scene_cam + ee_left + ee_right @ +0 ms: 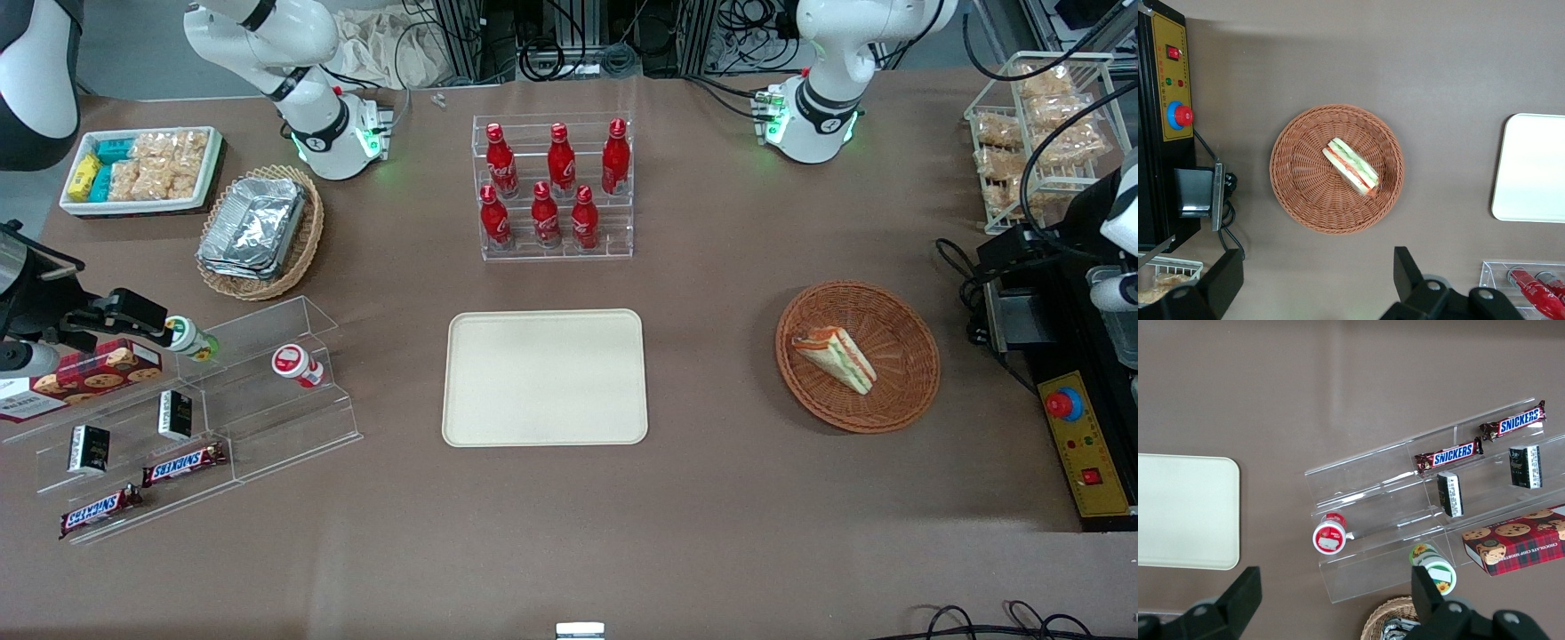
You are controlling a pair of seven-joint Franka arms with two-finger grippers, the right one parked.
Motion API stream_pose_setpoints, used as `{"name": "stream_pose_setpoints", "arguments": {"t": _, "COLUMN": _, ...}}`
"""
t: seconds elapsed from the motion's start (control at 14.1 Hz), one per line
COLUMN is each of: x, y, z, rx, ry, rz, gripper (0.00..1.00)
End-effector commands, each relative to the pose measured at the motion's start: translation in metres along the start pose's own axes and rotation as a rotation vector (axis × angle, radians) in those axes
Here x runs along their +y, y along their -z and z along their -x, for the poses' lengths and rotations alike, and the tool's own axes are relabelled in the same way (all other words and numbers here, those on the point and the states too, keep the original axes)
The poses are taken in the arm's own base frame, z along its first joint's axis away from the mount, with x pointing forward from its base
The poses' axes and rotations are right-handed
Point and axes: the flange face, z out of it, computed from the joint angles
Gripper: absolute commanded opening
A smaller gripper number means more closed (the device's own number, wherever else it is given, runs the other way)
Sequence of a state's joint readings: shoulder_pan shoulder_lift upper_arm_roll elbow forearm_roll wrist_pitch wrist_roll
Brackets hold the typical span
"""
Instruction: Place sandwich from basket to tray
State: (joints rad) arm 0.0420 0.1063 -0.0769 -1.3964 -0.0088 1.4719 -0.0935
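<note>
One sandwich (1351, 166); pincer (1317, 279) open above.

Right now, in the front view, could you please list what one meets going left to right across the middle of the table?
Clear stepped shelf → tray → basket holding the sandwich → control box. The end effector hangs open above the basket.

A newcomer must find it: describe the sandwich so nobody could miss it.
Toward the working arm's end of the table, beside the tray, sits a reddish-brown basket. The sandwich lies inside: a pale wedge, orange-green filling, alone there. The open gripper hovers above.
</note>
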Motion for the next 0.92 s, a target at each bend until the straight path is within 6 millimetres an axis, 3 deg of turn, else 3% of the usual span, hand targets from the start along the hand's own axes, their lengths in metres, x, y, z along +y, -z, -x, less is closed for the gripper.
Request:
{"name": "stream_pose_setpoints", "arguments": {"t": 0.0, "x": 0.000, "y": 0.012, "z": 0.007, "rx": 0.008, "ry": 0.007, "rz": 0.008, "gripper": 1.00}}
{"name": "stream_pose_setpoints", "arguments": {"t": 0.28, "x": 0.000, "y": 0.006, "z": 0.006, "rx": -0.005, "ry": 0.011, "rz": 0.004, "gripper": 1.00}}
{"name": "stream_pose_setpoints", "arguments": {"t": 0.5, "x": 0.003, "y": -0.009, "z": 0.011, "rx": -0.023, "ry": 0.012, "rz": -0.005, "gripper": 1.00}}
{"name": "stream_pose_setpoints", "arguments": {"t": 0.71, "x": 0.006, "y": -0.040, "z": 0.026, "rx": -0.022, "ry": 0.018, "rz": -0.005, "gripper": 1.00}}
{"name": "stream_pose_setpoints", "arguments": {"t": 0.85, "x": 0.009, "y": -0.064, "z": 0.042, "rx": 0.016, "ry": 0.141, "rz": -0.009, "gripper": 1.00}}
